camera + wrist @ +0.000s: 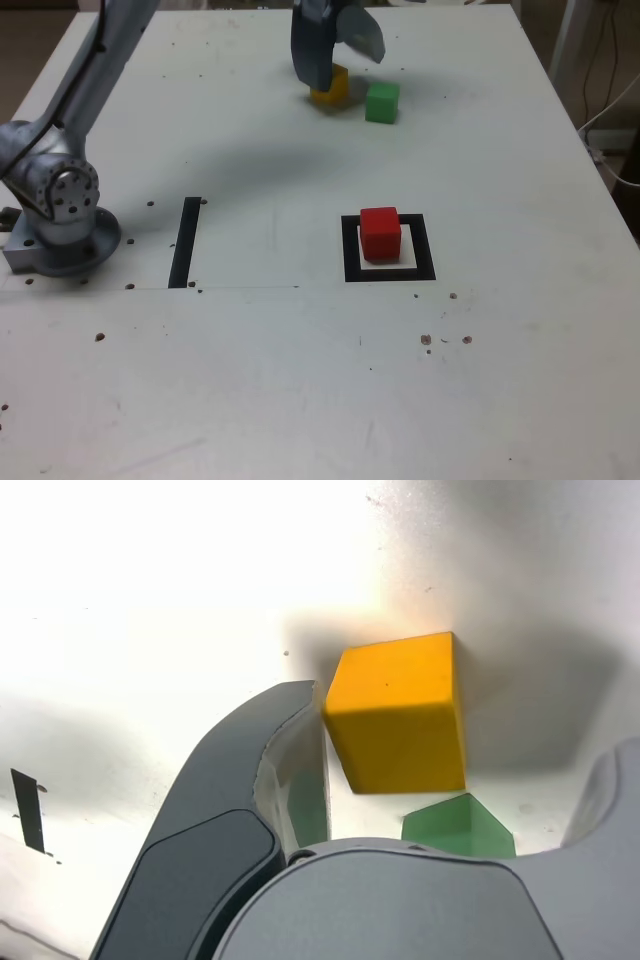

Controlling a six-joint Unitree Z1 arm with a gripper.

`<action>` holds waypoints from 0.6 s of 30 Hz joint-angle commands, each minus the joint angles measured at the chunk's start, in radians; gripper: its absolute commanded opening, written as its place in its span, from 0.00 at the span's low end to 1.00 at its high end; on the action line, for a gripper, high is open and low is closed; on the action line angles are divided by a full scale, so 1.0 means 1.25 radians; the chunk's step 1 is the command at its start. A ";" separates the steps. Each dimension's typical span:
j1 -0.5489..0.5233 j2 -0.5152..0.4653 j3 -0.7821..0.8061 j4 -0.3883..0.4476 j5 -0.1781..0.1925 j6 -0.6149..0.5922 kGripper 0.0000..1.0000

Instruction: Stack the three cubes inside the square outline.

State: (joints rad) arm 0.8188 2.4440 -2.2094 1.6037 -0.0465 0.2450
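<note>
Your hand (470, 715) looms nearest the wrist camera, released, its jaws spread with the yellow cube (398, 715) between them on the desk (250, 370). From the square outline (424, 247) in the exterior view, you have that cube towards 11 o'clock and the green cube (382, 103) at 12. Your red cube (380, 234) sits within the outline; the black strip (185, 243) lies at 9 o'clock from it.

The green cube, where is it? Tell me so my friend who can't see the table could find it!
On the white tabletop, start at the black square outline and go toward the top of the exterior view. Near the gray claw, look for the small green cube. The yellow-orange cube is just to its left there; this one is green.
</note>
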 commanded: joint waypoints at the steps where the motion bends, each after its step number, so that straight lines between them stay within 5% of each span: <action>1: 0.004 0.013 -0.001 0.026 -0.012 0.007 0.73; 11: 0.006 0.021 -0.018 0.025 -0.014 0.022 0.31; 18: 0.006 0.020 -0.024 0.025 -0.012 0.030 0.27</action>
State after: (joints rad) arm 0.8245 2.4669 -2.2356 1.6037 -0.0626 0.2803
